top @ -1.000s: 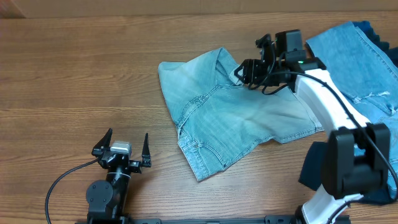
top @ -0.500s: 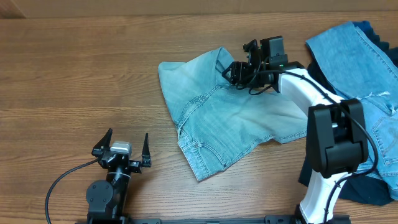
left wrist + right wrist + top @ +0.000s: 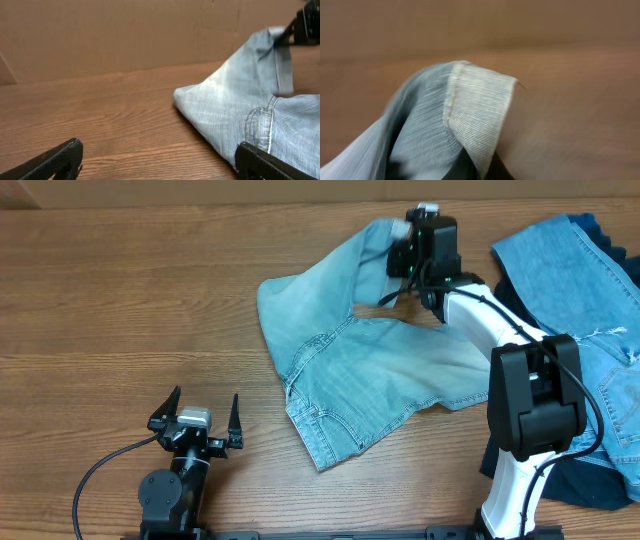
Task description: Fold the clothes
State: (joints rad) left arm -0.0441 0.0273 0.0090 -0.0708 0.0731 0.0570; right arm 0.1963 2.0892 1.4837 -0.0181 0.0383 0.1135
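Right hand point(image 3: 403, 256) is clenching a hem of the pale denim shorts point(image 3: 370, 380), holding it raised near the desk's point(image 3: 120, 300) far edge, left hand point(image 3: 196, 420) is idling released at the near edge, so folding is barely starting, with the jeans point(image 3: 570, 270) at the right edge waiting unfolded.

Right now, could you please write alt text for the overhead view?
The right hand holds one hem of pale denim shorts raised above a wooden table. The left hand sits open and empty at lower left, more jeans piled at right.
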